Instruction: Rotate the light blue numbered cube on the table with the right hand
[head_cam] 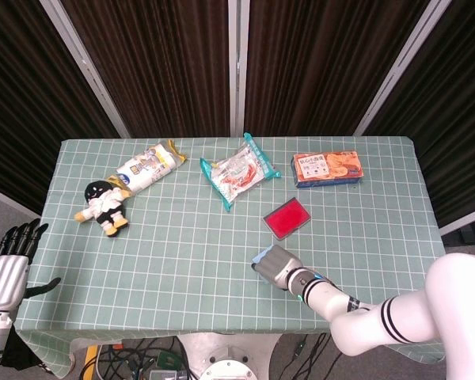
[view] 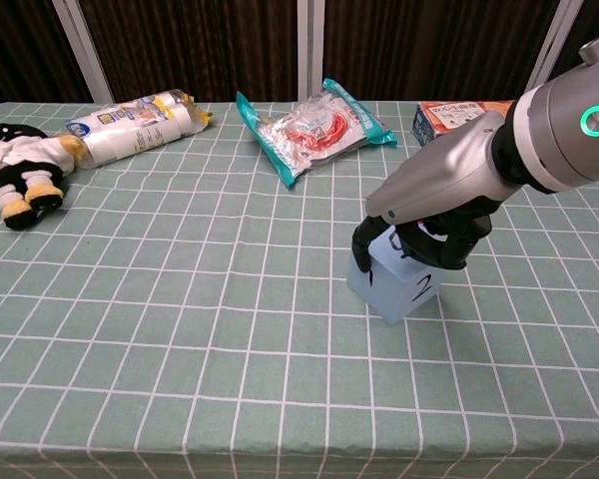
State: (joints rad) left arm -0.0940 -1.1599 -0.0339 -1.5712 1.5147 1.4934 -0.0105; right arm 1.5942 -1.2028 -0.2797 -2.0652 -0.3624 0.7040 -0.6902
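Note:
The light blue numbered cube (view: 393,288) stands on the green checked tablecloth (view: 180,299), a corner toward the chest camera and a "2" on its front right face. My right hand (view: 419,232) lies over its top and grips it, fingers down the left side. In the head view the cube (head_cam: 260,256) shows only as a blue edge under the right hand (head_cam: 274,264). My left hand (head_cam: 8,265) hangs off the table's left edge with fingers spread, holding nothing.
A red flat case (head_cam: 286,218) lies just behind the cube. An orange snack box (head_cam: 326,168), a teal snack bag (head_cam: 239,171), a white-and-yellow packet (head_cam: 146,167) and a black-and-white plush doll (head_cam: 103,206) lie along the far half of the table.

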